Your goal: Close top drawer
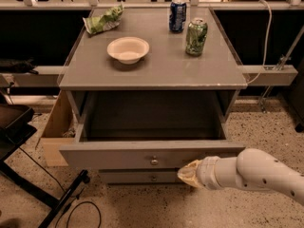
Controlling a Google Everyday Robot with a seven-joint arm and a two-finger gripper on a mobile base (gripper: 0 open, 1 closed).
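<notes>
The tool (pixel 189 174) is sitting at the lower edge of the top drawer (pixel 118 155), right of its knob (pixel 154 161); it is shut. The drawer is standing pulled out under the tabletop (pixel 156 72), which is carrying a bowl (pixel 128 49).

A white bowl (pixel 127 49) sits left of centre on a grey table top (pixel 156 75). Near the far edge stands a blue can (pixel 177 15), with a green can (pixel 196 36) just right of it and nearer. A crumpled green bag (pixel 103 22) lies at far left. Below, a cardboard box (pixel 56 127) rests on the speckled floor (pixel 156 208) at left, beside a black stand (pixel 14 127). The gripper (pixel 187 175) hangs low at near right.
</notes>
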